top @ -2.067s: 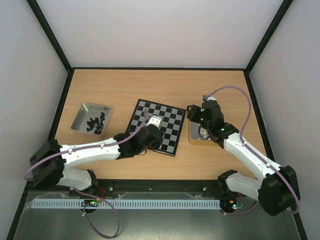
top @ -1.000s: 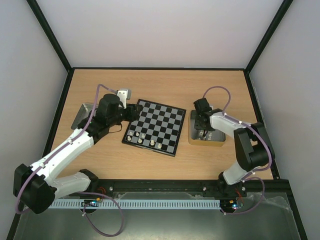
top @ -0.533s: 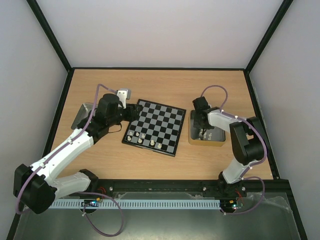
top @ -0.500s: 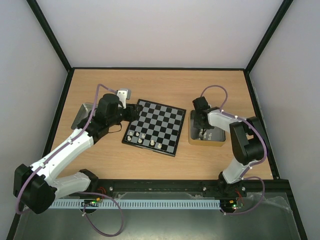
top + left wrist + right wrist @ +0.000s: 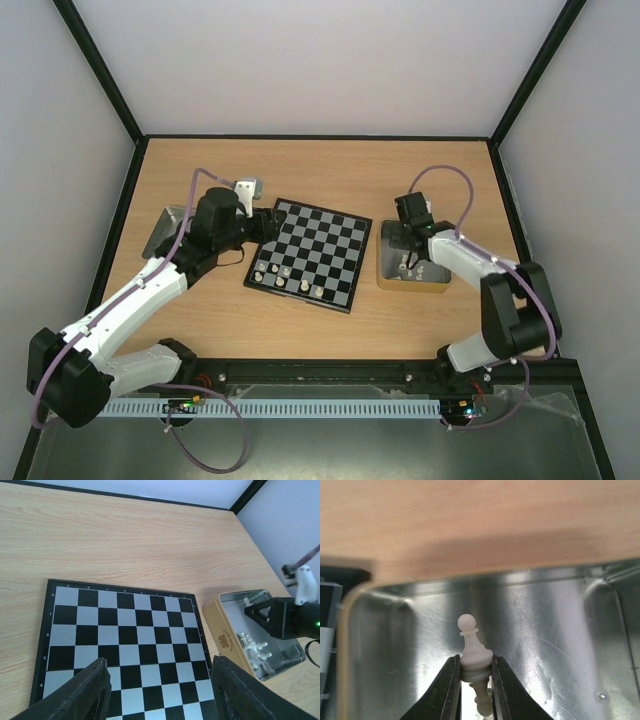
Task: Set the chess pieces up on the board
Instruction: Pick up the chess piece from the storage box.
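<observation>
Wooden table [image 5: 330,170] holds a silvery tin [image 5: 162,232] at left; beside it the left jaws hang open and empty by the board [image 5: 320,245], cream pieces [image 5: 284,272] along its near edge. The right jaws pinch a cream pawn [image 5: 471,650] inside the gold-sided tin [image 5: 412,284].

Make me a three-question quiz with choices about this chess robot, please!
1. Where is the right gripper?
A) inside the tin beside the board
B) over the board
C) high above everything

2. What colour is the pawn it grips?
A) black
B) red
C) cream-white

3. How is the left gripper?
A) shut on a pawn
B) open, holding nothing
C) shut and empty

Answers:
1 A: its wrist view shows shiny tin walls all around it.
2 C: the pawn pinched in its jaws is pale cream.
3 B: its jaws stand wide apart over the board, with only squares between them.
</observation>
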You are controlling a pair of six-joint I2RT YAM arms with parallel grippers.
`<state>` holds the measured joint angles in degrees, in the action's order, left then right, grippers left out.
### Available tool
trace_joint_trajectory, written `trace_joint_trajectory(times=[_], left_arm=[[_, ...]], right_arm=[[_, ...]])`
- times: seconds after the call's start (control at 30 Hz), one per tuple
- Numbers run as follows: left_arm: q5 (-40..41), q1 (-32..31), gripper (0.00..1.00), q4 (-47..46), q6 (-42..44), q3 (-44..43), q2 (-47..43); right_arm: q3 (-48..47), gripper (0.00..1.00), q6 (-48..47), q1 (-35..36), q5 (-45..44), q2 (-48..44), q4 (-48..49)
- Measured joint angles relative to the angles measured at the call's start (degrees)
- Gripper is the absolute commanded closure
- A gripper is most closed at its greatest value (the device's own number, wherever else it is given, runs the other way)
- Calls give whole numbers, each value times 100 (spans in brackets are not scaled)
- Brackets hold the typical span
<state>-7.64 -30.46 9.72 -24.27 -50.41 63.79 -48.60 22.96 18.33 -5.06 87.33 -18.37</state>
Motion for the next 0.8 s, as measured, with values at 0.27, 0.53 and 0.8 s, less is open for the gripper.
trace_joint_trajectory(times=[0.27, 0.53, 0.8], left_arm=[[-459, 15, 38, -151, -446, -20, 7], [-1814, 26, 34, -761, -1207, -428, 457], [-3154, 26, 35, -1423, -1897, -785, 988]], right_arm=[[494, 86, 39, 0, 1032, -1770, 728], [715, 83, 107, 481, 3401, -2896, 2022], [715, 83, 37, 901, 4903, -2922, 2566]])
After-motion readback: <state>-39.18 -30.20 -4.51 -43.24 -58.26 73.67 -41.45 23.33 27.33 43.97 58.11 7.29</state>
